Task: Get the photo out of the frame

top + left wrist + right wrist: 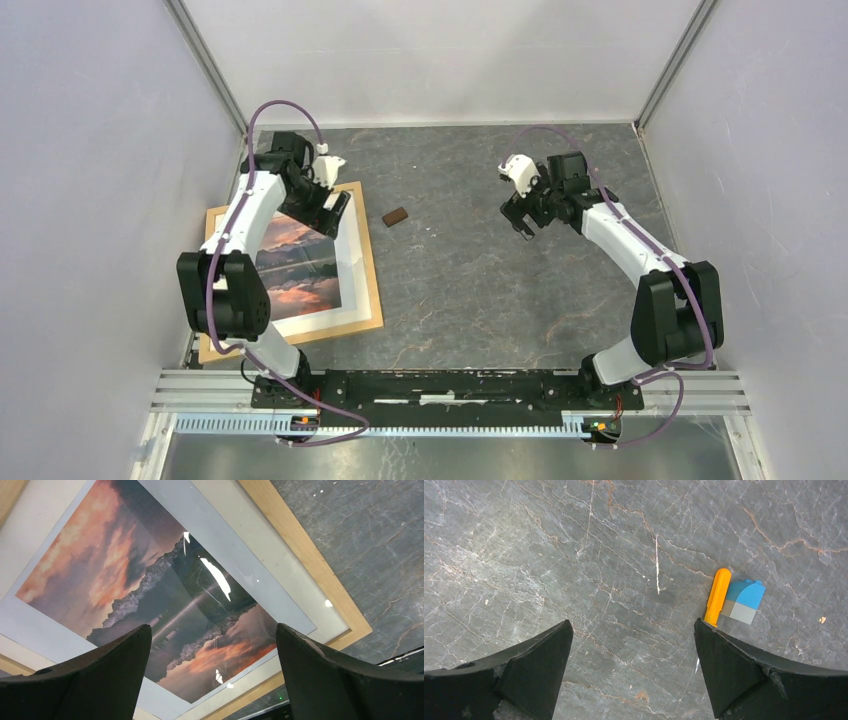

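Grey table (470,290): photo (150,595) sits face-up in the frame (373,290) under reflective glass (215,575), left gripper (212,630) spread above it, right gripper (632,622) spread well apart from the frame; risk: left gripper skates on the glass and shoves the frame, back unreachable this way up.

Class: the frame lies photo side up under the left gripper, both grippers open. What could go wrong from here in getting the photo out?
1. The frame lies flat, photo up, and glare suggests a glazed front; turning it over by its thin rim, the open left gripper may drop it.
2. The small brown block lies near the frame; a flipped frame could land on it.
3. The open right gripper hangs away from the frame, so it gives no support.
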You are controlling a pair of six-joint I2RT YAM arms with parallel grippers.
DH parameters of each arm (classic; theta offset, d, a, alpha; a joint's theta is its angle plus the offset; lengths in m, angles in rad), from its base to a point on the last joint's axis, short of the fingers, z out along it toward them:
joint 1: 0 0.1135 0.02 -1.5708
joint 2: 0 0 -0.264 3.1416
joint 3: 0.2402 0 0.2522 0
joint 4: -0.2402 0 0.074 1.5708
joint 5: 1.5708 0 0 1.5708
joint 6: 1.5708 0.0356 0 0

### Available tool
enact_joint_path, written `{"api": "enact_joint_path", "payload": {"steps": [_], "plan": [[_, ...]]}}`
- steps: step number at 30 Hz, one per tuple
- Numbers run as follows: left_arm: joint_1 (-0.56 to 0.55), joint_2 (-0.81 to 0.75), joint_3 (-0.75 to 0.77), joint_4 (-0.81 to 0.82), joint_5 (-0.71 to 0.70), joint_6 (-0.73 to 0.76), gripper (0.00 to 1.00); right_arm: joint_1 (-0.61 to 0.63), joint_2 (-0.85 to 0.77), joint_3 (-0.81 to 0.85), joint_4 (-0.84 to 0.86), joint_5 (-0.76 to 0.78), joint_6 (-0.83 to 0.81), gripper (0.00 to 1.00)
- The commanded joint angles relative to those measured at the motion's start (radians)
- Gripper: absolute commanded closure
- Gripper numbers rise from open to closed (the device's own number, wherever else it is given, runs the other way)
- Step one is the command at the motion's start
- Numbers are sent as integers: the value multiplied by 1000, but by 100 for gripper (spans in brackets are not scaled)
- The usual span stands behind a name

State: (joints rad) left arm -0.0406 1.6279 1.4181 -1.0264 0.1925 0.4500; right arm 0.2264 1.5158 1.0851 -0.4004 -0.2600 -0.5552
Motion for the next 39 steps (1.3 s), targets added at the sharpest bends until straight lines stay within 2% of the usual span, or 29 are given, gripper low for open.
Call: {"api": "enact_joint_path", "payload": {"steps": [1,9,15,22,31,39], "plan": [[4,28,51,-3,2,132,0,-15,-26,34,-13,14,-9,2],[-17,74,39,-37,30,359,0,-57,-38,33,-27,-13,29,2],[-41,122,26,-18,111,492,0,-98,-44,46,-35,-29,73,2],[-86,182,-30,73,152,564,0,-185,-60,49,-33,-80,157,2],[-111,225,-109,170,166,711,0,-252,-90,12,-38,-120,182,2],[-128,298,-93,198,144,774,0,-280,-93,5,-50,-149,194,2]]}}
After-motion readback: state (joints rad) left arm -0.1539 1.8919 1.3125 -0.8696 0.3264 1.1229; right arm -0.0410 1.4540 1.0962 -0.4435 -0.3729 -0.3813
